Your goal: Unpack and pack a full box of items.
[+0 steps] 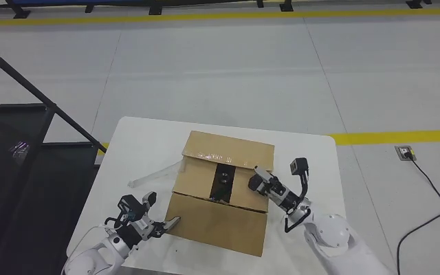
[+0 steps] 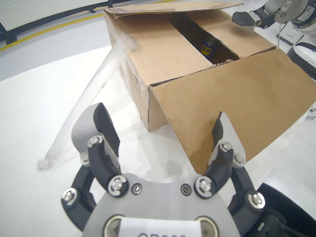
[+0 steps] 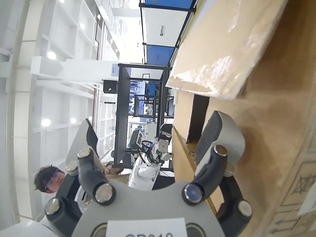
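A brown cardboard box (image 1: 220, 189) stands mid-table with its near flap (image 2: 234, 104) folded out and down. Its two inner flaps lie almost flat, and the gap between them shows a blue spray can (image 2: 208, 49). My left gripper (image 2: 163, 127) is open at the near left corner of the box, and the lower corner of the near flap reaches in between its fingers. My right gripper (image 1: 260, 180) is open over the right inner flap. One of its fingers (image 3: 212, 129) is above the cardboard to the right of the gap.
A strip of peeled clear tape (image 2: 91, 92) hangs from the box's far left corner down onto the white table (image 1: 130, 151). The far flap (image 1: 230, 146) leans forward over the inner flaps. Black railing (image 1: 41, 103) runs left of the table.
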Motion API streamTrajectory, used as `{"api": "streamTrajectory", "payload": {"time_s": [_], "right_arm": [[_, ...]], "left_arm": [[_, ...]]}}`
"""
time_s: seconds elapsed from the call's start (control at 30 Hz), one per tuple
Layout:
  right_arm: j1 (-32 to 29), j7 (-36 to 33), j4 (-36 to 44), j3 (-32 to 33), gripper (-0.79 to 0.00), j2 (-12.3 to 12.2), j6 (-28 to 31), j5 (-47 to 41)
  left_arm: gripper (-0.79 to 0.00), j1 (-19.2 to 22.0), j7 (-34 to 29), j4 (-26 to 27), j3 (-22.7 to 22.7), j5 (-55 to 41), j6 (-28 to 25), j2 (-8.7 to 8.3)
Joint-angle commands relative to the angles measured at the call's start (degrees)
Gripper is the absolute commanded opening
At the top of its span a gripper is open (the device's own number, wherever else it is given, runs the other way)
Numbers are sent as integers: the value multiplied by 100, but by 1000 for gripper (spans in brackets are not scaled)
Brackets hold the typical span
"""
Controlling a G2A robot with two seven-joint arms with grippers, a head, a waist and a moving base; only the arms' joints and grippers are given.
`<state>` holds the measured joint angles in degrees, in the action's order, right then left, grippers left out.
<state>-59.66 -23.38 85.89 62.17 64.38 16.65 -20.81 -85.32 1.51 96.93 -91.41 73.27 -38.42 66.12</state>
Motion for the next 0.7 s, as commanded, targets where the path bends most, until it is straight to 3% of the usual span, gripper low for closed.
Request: {"api": "streamTrajectory", "payload": {"time_s": [0.0, 0.33, 0.67], "right_arm": [[42, 151, -35, -9, 0, 25, -61, 41], [497, 717, -133, -112, 0, 194, 23, 251], [1576, 1412, -1021, -459, 0, 505, -134, 344]], "left_arm": [[0, 0, 0, 0, 0, 0, 0, 0], [0, 0, 0, 0, 0, 0, 0, 0], [0, 0, 0, 0, 0, 0, 0, 0]]}}
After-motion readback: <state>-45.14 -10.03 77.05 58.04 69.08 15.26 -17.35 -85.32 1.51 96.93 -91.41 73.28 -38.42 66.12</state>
